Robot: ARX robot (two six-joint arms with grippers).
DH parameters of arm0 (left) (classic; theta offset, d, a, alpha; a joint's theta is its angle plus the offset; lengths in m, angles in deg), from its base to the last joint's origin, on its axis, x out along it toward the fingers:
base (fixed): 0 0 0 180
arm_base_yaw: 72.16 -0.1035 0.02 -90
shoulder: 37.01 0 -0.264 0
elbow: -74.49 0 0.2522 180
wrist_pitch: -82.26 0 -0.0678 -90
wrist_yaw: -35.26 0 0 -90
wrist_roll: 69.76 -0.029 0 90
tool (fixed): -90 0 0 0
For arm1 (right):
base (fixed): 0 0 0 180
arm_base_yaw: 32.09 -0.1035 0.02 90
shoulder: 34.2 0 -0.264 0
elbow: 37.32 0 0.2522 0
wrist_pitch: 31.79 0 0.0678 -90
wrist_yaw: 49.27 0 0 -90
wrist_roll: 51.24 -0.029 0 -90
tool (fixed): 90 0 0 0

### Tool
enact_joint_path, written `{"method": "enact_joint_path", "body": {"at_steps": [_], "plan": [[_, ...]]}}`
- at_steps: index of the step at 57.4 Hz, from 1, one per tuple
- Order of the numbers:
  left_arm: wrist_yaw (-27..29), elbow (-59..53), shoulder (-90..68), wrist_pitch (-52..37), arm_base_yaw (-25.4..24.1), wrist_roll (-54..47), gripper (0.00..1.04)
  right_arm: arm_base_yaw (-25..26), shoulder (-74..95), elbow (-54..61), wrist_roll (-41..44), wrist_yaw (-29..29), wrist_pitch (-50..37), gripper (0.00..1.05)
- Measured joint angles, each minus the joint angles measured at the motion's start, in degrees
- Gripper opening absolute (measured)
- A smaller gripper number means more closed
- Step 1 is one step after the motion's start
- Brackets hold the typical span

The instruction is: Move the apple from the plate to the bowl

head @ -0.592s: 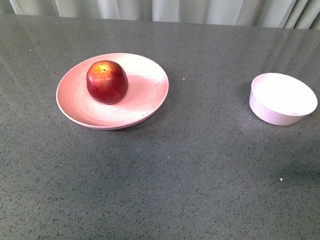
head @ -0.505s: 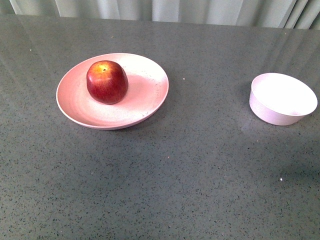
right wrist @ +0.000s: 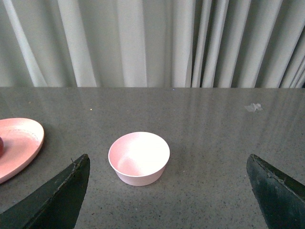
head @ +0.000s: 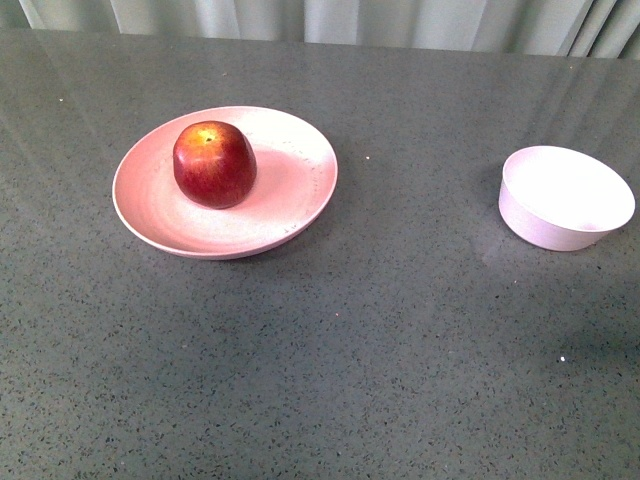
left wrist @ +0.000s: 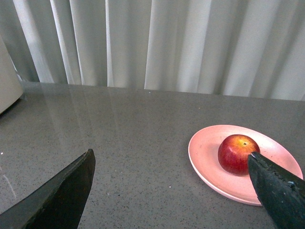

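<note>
Grey speckled tabletop [head: 380, 330] runs back to pale curtains [head: 300, 18]. On its left side sits one wide pink plate [head: 160, 215]. One apple [head: 214, 165] rests on it, a little left of the plate's middle. The apple is round and dark red, with a yellowish patch around the stem dimple. Well apart to the right stands one small, deep, pale bowl [head: 545, 225]. Two pincers show in the wrist views: the left gripper [left wrist: 171, 153] has its dark fingers spread wide, and the right gripper [right wrist: 167, 157] is spread wide too.
</note>
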Motion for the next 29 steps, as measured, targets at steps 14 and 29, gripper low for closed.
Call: {"method": "enact_joint_path", "body": {"at_steps": [14,29], "plan": [[0.00,0.00,0.02,0.00,0.00,0.00,0.96,0.00,0.00,0.00,0.00,0.00,0.00,0.96],[-0.02,0.00,0.00,0.00,0.00,0.00,0.96,0.00,0.00,0.00,0.00,0.00,0.00,0.96]]}}
